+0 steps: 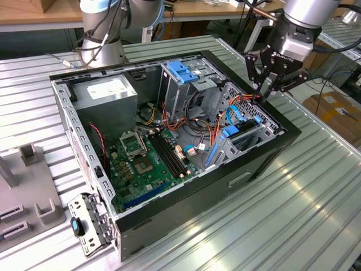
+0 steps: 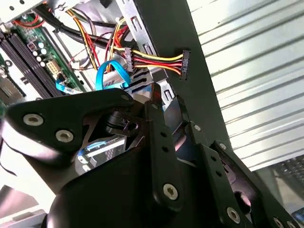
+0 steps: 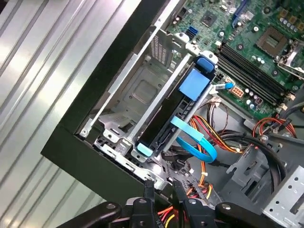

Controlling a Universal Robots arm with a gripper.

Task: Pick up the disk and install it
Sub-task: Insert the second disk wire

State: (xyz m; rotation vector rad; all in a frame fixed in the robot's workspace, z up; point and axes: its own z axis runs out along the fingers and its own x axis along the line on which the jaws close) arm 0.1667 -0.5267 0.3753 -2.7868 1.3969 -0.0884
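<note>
On the exterior view's left, a grey fixture (image 1: 22, 192) lay on the ribbed metal table (image 1: 293, 209). The open computer case (image 1: 169, 147) lay on its side at the middle of the table, with the power-supply box (image 1: 107, 93) near its far left corner and the green motherboard (image 1: 146, 164) on its floor. Further right stood the grey cage with its blue latch (image 1: 181, 70) on top.

Right of the board, the disk (image 1: 240, 134) sat on edge in the drive bay at the case's front wall, already seated there with nothing gripping it. In the first wrist view the disk (image 3: 168, 111) showed its thin dark edge between blue side rails; its long axis ran along the case's front wall, one blue-tabbed end pointing toward the motherboard (image 3: 251, 42) and the other, pale blue end toward the case's corner. A blue ribbon cable (image 3: 197, 142) looped just beside that end, near a bundle of red, yellow and orange wires (image 3: 213, 128).

At the exterior view's right, the gripper (image 1: 265, 90) hung above the case's far right corner, apart from the disk. Its fingers stood close together with only a narrow slit between them, and held nothing. In the second wrist view the gripper (image 2: 166, 114) hung over the blue cable (image 2: 111, 76).
</note>
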